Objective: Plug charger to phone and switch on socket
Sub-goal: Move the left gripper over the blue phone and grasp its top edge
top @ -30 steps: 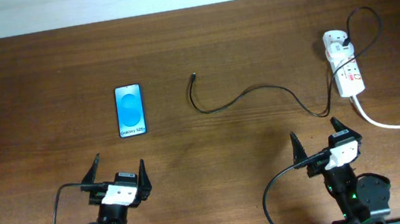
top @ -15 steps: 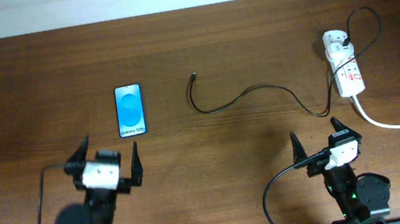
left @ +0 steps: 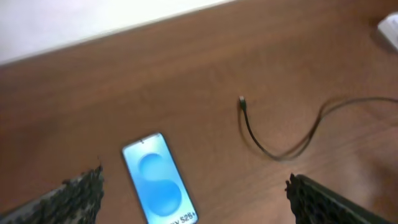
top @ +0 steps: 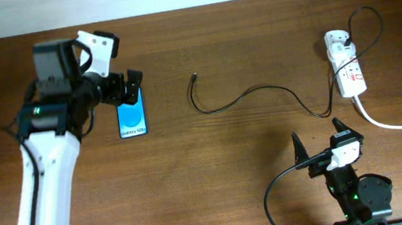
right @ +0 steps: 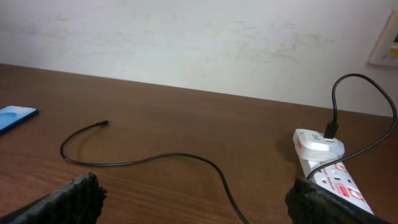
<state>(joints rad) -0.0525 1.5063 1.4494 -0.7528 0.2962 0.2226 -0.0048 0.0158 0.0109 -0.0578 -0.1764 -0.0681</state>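
The phone [top: 132, 119], blue screen up, lies on the table at the left; it also shows in the left wrist view [left: 157, 180] and at the left edge of the right wrist view [right: 15, 117]. My left gripper [top: 123, 91] is open and empty, held above the phone's far end [left: 205, 208]. The charger, a thin black cable [top: 259, 88], curves from its plug tip [top: 194, 76] towards the socket [top: 346, 65]; the tip [left: 241, 101] lies apart from the phone. My right gripper [top: 319, 148] is open and empty near the front edge [right: 196, 199].
A white adapter [right: 318, 144] with the black cable is plugged into the socket's far end [right: 336, 177]. A thick white cord [top: 394, 124] runs from the socket off to the right. A pale wall lies beyond the table's far edge.
My left arm has risen from the front edge and reached forward, now over the phone. The right arm, phone, cable and socket have not moved.
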